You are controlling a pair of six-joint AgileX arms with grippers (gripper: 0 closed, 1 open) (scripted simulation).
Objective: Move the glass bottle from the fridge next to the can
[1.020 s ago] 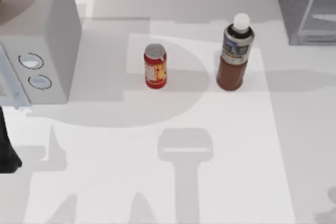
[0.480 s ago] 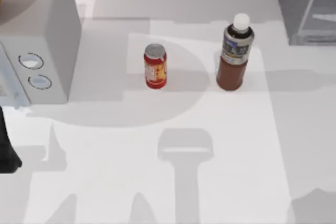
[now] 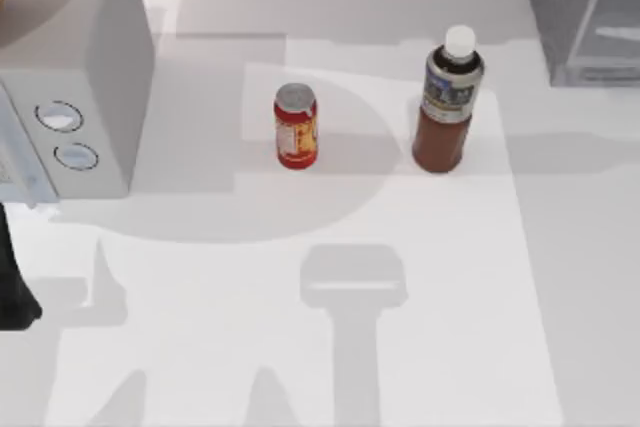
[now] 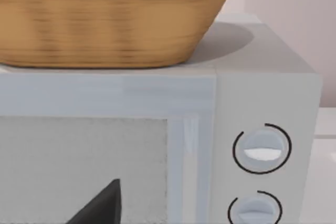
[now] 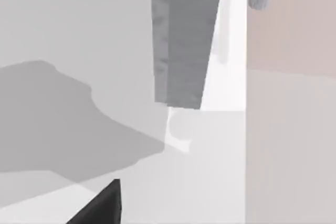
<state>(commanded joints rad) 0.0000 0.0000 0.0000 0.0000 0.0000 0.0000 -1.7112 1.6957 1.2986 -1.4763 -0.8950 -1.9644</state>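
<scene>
1. One glass bottle (image 3: 445, 107) stands upright on the tabletop (image 3: 300, 327), right of the can, apart from it.
2. One can (image 3: 296, 127), upright.
3. One fridge (image 3: 585, 12) beyond the bottle's right.
4. Left of the can: dialled white box (image 3: 75, 77), basket (image 4: 105, 19) on top.
5. End effectors: grip state cannot be told.

The glass bottle (image 3: 446, 107) stands right of the can (image 3: 296, 127) (fridge (image 3: 585, 12) behind, farther right).

Fridge (image 3: 590, 12) and microwave (image 3: 70, 87) cut by edges.
</scene>
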